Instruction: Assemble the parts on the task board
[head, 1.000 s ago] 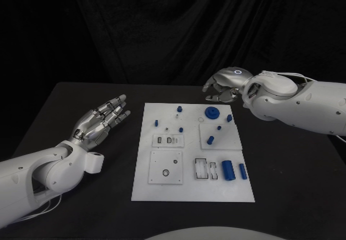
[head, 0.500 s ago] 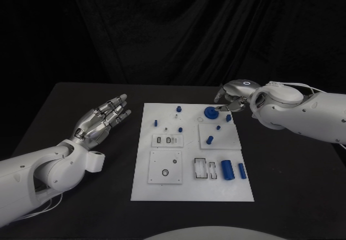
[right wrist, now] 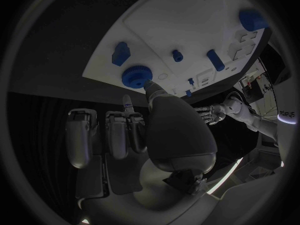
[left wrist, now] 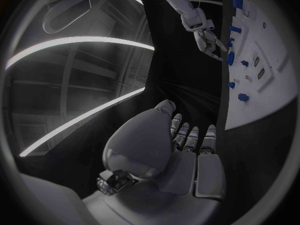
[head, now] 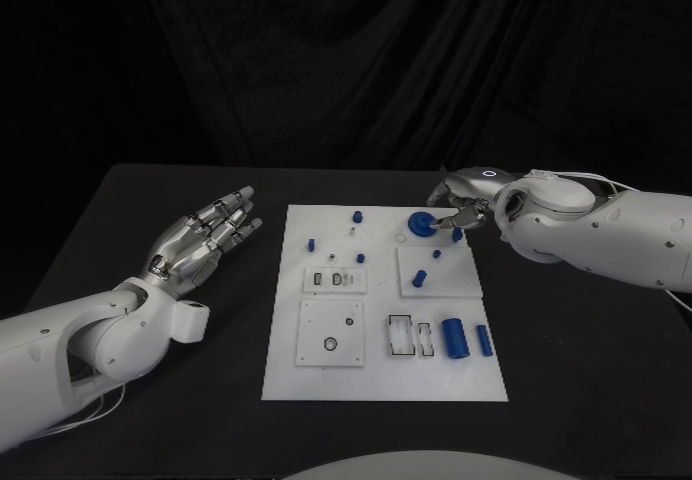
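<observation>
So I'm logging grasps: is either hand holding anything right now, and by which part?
Nothing is clearly held. The right hand reaches the blue round knob, a fingertip at its rim; the left hand lies open.

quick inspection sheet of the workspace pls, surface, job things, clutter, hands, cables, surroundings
surface: black table, with the white task board in the middle
job's things: blue gear at the board's far right; two blue cylinders lying near its right edge; small blue pegs standing on the board
clutter: nothing seen
hands: left hand hovers open over the table left of the board; right hand reaches the gear, contact cannot be told
cables: thin white cable on the right arm
surroundings: black curtain behind the table
</observation>
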Controlling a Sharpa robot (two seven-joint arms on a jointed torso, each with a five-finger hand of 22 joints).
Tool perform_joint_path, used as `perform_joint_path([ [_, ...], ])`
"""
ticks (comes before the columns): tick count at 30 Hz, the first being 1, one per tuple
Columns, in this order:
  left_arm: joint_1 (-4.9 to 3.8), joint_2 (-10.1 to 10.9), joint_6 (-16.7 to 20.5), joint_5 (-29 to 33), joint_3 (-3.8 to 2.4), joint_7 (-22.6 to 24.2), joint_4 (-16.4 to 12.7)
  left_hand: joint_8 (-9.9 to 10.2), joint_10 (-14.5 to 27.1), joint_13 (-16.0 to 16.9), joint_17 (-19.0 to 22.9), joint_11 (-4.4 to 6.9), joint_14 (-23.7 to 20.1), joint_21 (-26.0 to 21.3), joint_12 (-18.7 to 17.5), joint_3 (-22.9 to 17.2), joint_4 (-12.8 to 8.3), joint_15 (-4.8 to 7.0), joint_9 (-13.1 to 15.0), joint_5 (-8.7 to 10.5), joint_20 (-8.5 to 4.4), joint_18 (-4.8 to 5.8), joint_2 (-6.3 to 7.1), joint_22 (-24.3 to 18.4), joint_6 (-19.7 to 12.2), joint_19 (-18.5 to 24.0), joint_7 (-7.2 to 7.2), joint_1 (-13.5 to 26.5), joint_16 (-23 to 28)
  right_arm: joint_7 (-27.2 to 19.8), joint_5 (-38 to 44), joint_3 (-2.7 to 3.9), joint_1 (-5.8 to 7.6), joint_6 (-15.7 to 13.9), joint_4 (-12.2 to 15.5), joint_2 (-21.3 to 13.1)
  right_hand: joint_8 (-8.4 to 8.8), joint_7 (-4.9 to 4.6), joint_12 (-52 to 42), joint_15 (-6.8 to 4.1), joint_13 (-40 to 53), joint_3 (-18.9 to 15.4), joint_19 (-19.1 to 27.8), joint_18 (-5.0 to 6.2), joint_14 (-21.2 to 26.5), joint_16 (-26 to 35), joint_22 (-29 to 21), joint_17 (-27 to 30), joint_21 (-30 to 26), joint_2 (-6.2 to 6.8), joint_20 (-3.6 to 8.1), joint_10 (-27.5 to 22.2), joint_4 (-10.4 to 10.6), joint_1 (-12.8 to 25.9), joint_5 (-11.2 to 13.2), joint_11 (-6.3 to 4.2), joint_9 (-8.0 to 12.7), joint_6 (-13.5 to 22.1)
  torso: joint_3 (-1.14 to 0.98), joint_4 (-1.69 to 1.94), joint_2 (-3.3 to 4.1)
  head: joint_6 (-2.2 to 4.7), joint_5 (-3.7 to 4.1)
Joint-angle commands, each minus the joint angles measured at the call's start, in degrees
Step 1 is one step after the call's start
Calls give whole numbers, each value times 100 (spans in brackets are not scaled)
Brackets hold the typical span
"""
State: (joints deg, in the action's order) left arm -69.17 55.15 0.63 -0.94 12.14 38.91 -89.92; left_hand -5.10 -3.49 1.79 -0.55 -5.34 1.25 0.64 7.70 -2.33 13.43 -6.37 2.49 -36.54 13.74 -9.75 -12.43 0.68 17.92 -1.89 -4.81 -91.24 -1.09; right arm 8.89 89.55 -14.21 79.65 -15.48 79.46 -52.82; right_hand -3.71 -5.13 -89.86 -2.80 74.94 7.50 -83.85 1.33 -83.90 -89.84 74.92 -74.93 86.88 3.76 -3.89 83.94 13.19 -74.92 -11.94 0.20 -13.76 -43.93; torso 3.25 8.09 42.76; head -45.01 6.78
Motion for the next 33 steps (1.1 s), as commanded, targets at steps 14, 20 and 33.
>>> perform_joint_path([
  [14, -5, -31, -106, -11, -5, 380, 12, 20, 31, -3, -6, -8, 3, 39, 31, -36, 8, -30, 1, 7, 49, -65, 63, 7, -19, -1, -16, 7, -9, 247, 155, 3, -43, 120, -155, 152, -49, 4, -14, 45, 1506, -42, -273, -8, -610, -16, 1288, -1507, -61, -58, -23, 606, -29, -18, 37, 36, 11, -66, 7, 3, -6, -26, 21],
  [20, -5, -36, -115, -11, -5, 374, 22, 20, 31, -3, -6, -8, 3, 39, 31, -36, 8, -30, 1, 7, 49, -65, 63, 7, -19, -1, -16, 7, -9, 235, 156, 3, -81, 211, -230, 215, -102, -6, -14, 45, 1506, -73, -298, -17, -610, -16, 1306, -1507, -38, -80, -23, 606, -20, 12, 67, 41, -7, -197, 6, 1, -5, -39, 4],
  [33, -5, -43, -132, -11, -5, 363, 41, 21, 35, -3, -7, -12, 5, 40, 36, -42, 7, -44, 1, 9, 57, -65, 70, 7, -25, -2, -13, 10, -11, 220, 157, 3, -187, 256, -360, 339, -125, -3, -14, 44, 1506, -94, -324, -26, -610, -16, 1323, -1507, -12, -97, -22, 606, -18, 28, 91, 39, -19, -266, 3, 2, -5, -52, -2],
])
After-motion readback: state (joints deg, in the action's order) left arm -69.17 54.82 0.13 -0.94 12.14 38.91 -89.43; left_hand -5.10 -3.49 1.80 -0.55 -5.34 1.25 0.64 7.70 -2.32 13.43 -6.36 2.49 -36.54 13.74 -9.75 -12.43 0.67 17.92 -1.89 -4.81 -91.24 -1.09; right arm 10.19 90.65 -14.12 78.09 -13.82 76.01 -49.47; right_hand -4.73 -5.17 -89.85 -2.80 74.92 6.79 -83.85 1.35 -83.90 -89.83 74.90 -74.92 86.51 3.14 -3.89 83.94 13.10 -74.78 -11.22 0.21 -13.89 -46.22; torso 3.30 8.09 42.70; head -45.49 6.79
